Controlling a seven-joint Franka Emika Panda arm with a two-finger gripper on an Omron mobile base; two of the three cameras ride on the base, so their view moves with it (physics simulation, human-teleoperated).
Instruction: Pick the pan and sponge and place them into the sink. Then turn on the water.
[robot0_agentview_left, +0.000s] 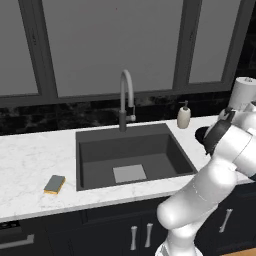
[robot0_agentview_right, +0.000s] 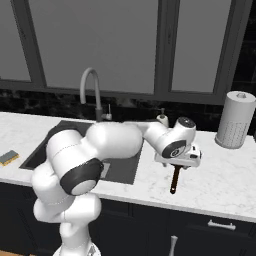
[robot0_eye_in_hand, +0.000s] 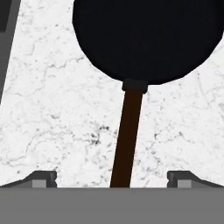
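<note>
pan: round black frying pan (robot0_eye_in_hand: 146, 37), right of dark grey sink (robot0_agentview_left: 100, 150); rigid, head-heavy
grasp: slim reddish-brown handle (robot0_eye_in_hand: 127, 140)
pincer (robot0_eye_in_hand: 111, 178): spread, straddling handle, nothing pinched

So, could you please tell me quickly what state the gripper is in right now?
Gripper: open, jaws spread wide to either side of the slim reddish-brown handle of the round black frying pan, nothing held.

Inspection finds no legible text, label, brand, number or sign on any surface. The soap bottle (robot0_agentview_left: 184, 116) and paper towel roll (robot0_agentview_right: 235, 120) beyond the pincer (robot0_eye_in_hand: 112, 178) carry no readable markings.
</note>
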